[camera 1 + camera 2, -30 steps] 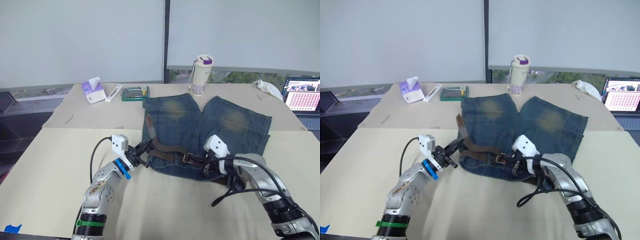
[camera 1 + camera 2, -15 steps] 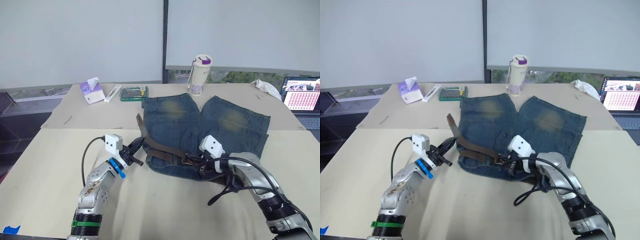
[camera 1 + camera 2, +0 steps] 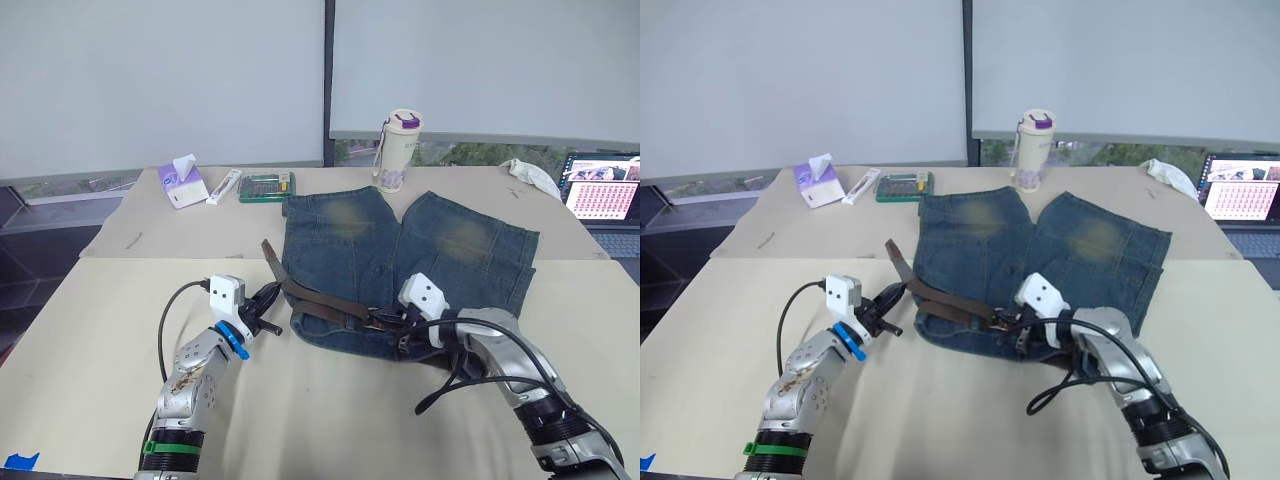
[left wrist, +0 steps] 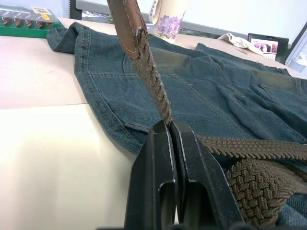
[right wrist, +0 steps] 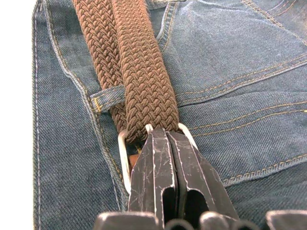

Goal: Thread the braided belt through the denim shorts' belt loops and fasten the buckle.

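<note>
Since a second ago, pulled further out to the left: the free tail of the braided belt (image 3: 300, 292), now slanting up across the left edge of the denim shorts (image 3: 400, 250). Left pincer (image 4: 169, 125) clamped tight on the braided strap just below its leather tip, off the shorts' left edge above the surface (image 3: 110, 340). Right pincer (image 5: 165, 136) closed on the belt at the buckle (image 5: 123, 160), over the waistband, beside one of the belt loops (image 5: 106, 97). Shorts spread flat, legs pointing away.
</note>
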